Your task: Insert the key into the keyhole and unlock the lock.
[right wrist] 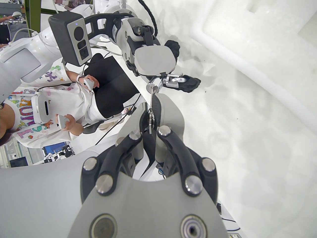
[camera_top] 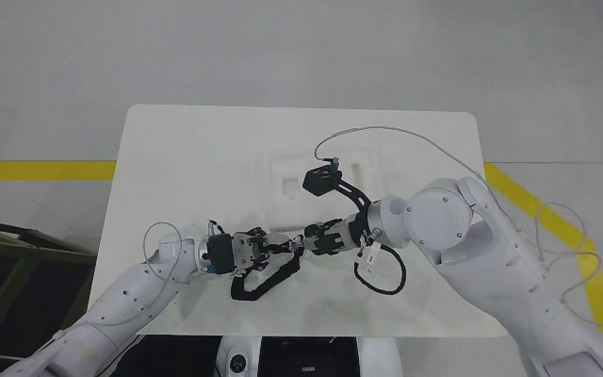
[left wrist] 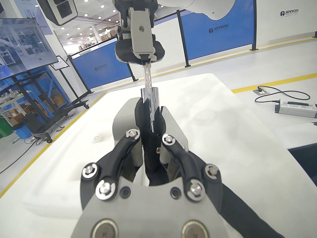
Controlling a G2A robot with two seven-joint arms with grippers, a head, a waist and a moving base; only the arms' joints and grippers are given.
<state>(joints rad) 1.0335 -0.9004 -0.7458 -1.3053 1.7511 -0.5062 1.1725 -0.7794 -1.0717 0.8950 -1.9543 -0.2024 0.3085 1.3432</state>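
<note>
My left gripper [left wrist: 148, 111] is shut on the lock, a black cable lock with a chrome cylinder [left wrist: 150, 97]. Its cable loop [camera_top: 256, 281] hangs toward the table's front edge. My right gripper [right wrist: 149, 108] is shut on the silver key [right wrist: 150, 117]. The key's blade [left wrist: 147, 76] runs straight into the cylinder's end face, where its tip meets the keyhole [right wrist: 152, 88]. In the top view the left gripper [camera_top: 271, 247] and right gripper [camera_top: 313, 239] face each other tip to tip above the table's front middle, with the key [camera_top: 300, 243] between them.
A white foam tray [camera_top: 283, 184] with recesses lies on the white table [camera_top: 170, 151] behind the grippers. A thin white cable [camera_top: 405, 132] curves across the table's back right. Bare table lies to the left and right.
</note>
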